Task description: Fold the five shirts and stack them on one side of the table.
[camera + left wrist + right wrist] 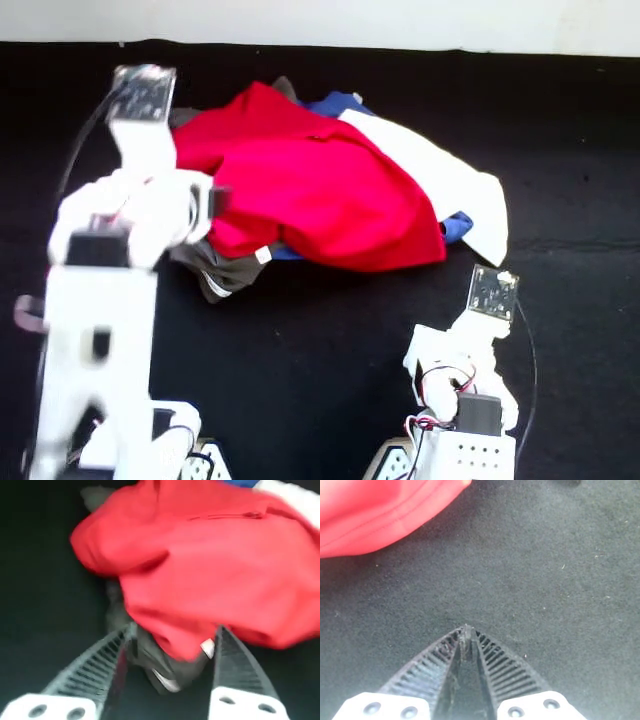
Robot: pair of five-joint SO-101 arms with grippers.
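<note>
A heap of shirts lies at the back middle of the black table. A red shirt [310, 180] is on top, over a white shirt [450, 180], a blue shirt [455, 227] and a dark grey shirt [225, 270] that sticks out at the heap's near left. My left gripper [172, 635] is open well above the heap's left edge, its fingers not yet around any cloth. Over bare cloth, near the front of the table, my right gripper [466, 632] is shut and holds nothing; the red shirt's edge [375, 515] lies beyond it.
A black cloth [330, 360] covers the whole table. Bare room lies in front of the heap and to its right. The left arm's white body [100, 340] stands tall at the front left, the right arm's base [465, 430] at the front right.
</note>
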